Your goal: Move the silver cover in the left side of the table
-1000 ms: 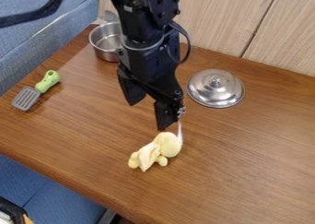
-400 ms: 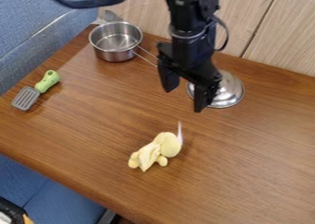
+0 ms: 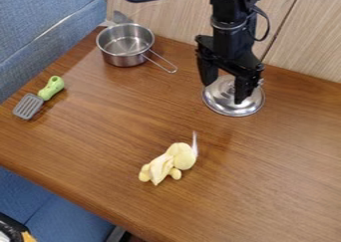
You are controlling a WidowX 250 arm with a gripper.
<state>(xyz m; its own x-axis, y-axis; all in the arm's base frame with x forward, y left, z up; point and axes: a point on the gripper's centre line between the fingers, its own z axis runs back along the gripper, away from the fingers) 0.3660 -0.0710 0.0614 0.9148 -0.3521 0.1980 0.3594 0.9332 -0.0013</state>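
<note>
The black gripper (image 3: 224, 92) hangs over the silver cover at the back right of the table, its two fingers apart. One finger is at the cover's left edge and the other is in front of its right half. The round silver cover (image 3: 228, 108) lies flat on the wooden table (image 3: 120, 136), partly hidden behind the gripper, its knob mostly covered. Whether the gripper touches the cover, I cannot tell.
A silver pot (image 3: 122, 60) with a wire handle stands at the back left. Along the left side lies a green-handled spatula (image 3: 29, 105). A yellow plush toy (image 3: 181, 156) rests near the middle front. Wooden panels (image 3: 313, 42) rise behind the table.
From above the toy, the gripper has moved right and toward the back, over the silver cover. The pot has come into full view. The cover, toy and spatula have stayed put.
</note>
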